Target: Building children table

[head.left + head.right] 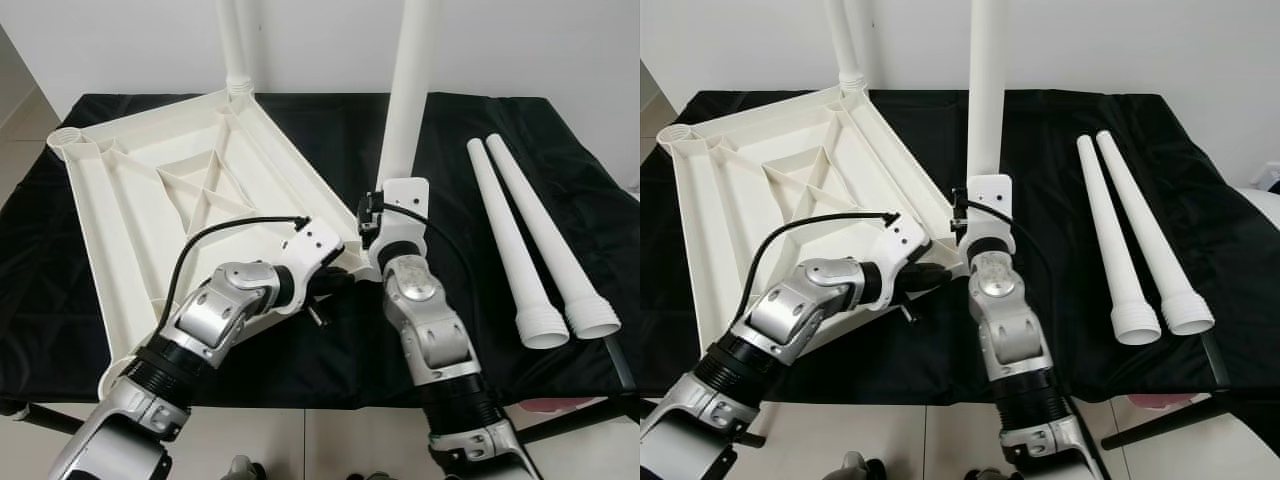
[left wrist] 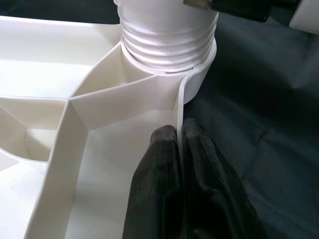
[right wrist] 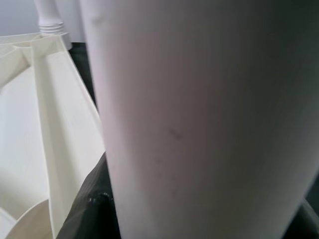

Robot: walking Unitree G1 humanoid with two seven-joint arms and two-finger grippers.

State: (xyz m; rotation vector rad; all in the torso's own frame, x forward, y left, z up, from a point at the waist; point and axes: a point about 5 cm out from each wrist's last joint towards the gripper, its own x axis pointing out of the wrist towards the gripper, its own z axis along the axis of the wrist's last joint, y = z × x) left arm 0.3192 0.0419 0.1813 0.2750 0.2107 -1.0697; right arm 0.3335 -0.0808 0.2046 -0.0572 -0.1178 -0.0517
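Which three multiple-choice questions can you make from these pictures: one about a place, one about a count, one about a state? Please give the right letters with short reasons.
1. Where do the loose legs lie?
A. on the black cloth, to the right of the tabletop
B. inside the tabletop
C. on the floor

2. How many legs stand upright in corner sockets?
A. none
B. two
C. four

3. What is the left gripper doing?
A. hanging open over the cloth
B. shut on the tabletop's side wall
C. holding a loose leg

Answers:
1 A: two legs rest side by side on the black cloth.
2 B: the far leg and the near leg rise from the upturned tabletop.
3 B: the left wrist view shows its fingers pinching the thin wall.
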